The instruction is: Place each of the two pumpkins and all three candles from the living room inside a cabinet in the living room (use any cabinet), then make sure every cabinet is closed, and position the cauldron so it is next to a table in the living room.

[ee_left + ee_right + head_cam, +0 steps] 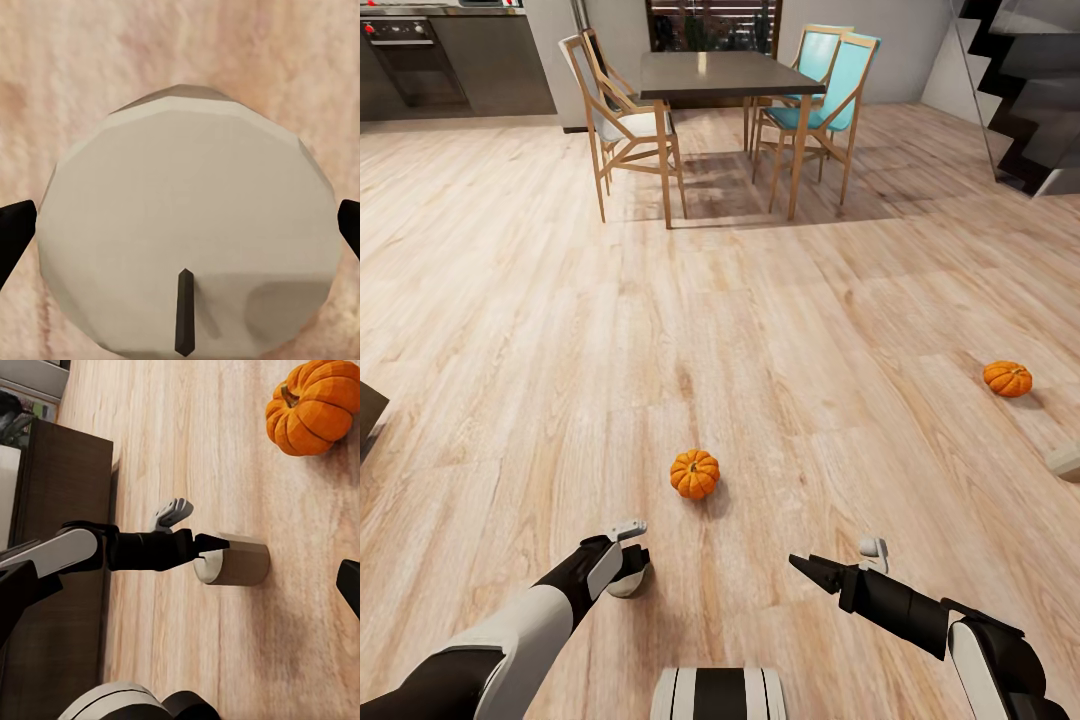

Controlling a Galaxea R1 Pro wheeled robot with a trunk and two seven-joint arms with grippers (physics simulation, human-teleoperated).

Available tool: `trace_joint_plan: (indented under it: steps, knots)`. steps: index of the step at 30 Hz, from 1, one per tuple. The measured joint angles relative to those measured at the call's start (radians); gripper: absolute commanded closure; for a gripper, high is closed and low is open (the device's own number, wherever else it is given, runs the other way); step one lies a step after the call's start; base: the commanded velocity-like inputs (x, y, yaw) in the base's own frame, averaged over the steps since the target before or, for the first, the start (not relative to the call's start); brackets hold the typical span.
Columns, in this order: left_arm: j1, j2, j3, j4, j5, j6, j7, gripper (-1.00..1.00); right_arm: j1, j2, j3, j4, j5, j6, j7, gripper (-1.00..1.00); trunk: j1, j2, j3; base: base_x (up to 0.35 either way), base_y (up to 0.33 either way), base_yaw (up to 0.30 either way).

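The left gripper (628, 570) straddles a candle (232, 561), jaws spread, not yet clenched; it should close squarely, then lift straight.

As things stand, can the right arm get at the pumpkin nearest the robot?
Probably yes. The near pumpkin sits on bare floor ahead of the right gripper, with nothing between them. The left gripper is busy around a candle off to the side.

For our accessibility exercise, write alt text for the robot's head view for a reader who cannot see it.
The robot's left claw reaches down onto a candle on a pale wood floor, the right claw beside it. One pumpkin lies just ahead, a second pumpkin farther right, with a dining table and chairs beyond.
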Motion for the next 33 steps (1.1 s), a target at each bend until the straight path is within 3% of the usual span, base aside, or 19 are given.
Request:
trace_joint_plan:
  steps: [33]
  knots:
    - [0.000,-0.001,0.001,0.001,0.004,0.001,0.011,-1.00,0.000,0.000,-0.006,0.000,0.000,0.000,0.000,-1.00,0.001,0.000,-0.008,0.000,0.000,0.000]
